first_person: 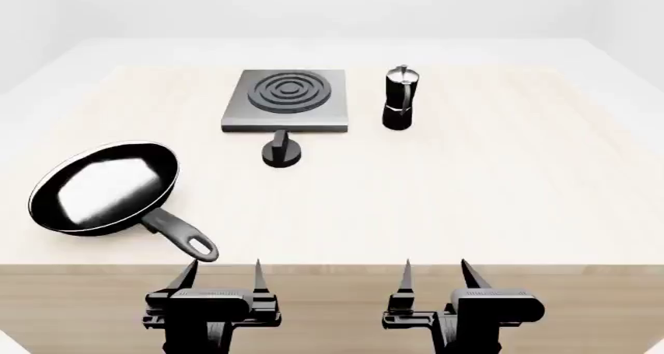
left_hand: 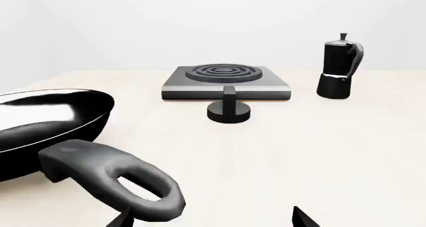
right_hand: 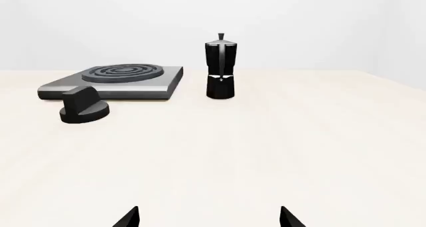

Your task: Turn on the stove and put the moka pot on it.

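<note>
The stove (first_person: 285,99) (left_hand: 226,80) (right_hand: 116,80) is a flat grey hotplate with a ringed burner at the back middle of the table. Its round black knob (first_person: 280,151) (left_hand: 229,109) (right_hand: 83,108) sits on the table just in front of it. The black moka pot (first_person: 400,98) (left_hand: 339,67) (right_hand: 220,67) stands upright on the table just right of the stove. My left gripper (first_person: 222,271) (left_hand: 211,222) and right gripper (first_person: 436,271) (right_hand: 208,219) hover open at the table's near edge, both empty and far from the stove.
A black frying pan (first_person: 104,187) (left_hand: 47,122) lies at the near left. Its handle (first_person: 183,236) (left_hand: 116,179) points toward my left gripper and ends just in front of it. The light wooden table (first_person: 498,183) ends at a front edge just ahead of both grippers.
</note>
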Robot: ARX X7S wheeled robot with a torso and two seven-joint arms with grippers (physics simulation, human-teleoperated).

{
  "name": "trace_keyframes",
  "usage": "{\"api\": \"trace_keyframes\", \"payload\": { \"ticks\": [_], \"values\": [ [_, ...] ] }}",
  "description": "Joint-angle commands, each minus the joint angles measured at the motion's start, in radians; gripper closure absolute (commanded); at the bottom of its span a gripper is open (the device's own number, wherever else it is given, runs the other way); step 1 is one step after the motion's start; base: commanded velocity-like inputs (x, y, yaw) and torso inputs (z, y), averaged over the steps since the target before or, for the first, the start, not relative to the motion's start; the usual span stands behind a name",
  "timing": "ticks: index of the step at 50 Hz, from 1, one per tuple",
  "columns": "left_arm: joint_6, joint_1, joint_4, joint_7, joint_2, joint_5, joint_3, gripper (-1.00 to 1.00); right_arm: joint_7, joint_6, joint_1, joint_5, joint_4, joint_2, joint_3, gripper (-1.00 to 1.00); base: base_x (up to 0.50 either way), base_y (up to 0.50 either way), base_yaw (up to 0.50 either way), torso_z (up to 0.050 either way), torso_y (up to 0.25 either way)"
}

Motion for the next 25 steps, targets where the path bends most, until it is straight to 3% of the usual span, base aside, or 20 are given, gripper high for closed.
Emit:
{"api": "trace_keyframes", "payload": {
  "ticks": [1,16,20,23,25],
  "values": [
    [0.008,-0.003,-0.006,-0.084,-0.071,-0.071,0.084,-1.0,0.066,-0.005,0.0,0.055,0.002,0.055,-0.066,-1.0,0.0,0.0,0.0,0.0,0.0],
    [-0.041,0.008,0.105,-0.115,-0.114,-0.091,0.072,-1.0,0.105,0.085,0.038,0.084,-0.086,0.079,-0.071,-1.0,0.0,0.0,0.0,0.0,0.0],
    [-0.112,0.009,0.267,-0.134,-0.154,-0.096,0.037,-1.0,0.123,0.17,0.103,0.097,-0.19,0.093,-0.058,-1.0,0.0,0.0,0.0,0.0,0.0],
    [-0.112,0.009,0.269,-0.136,-0.156,-0.098,0.039,-1.0,0.127,0.17,0.104,0.101,-0.19,0.097,-0.062,-1.0,0.0,0.0,0.0,0.0,0.0],
    [-0.247,-0.026,0.465,-0.149,-0.215,-0.083,0.003,-1.0,0.136,0.208,0.178,0.107,-0.263,0.111,-0.047,-1.0,0.0,0.0,0.0,0.0,0.0]
  ]
}}
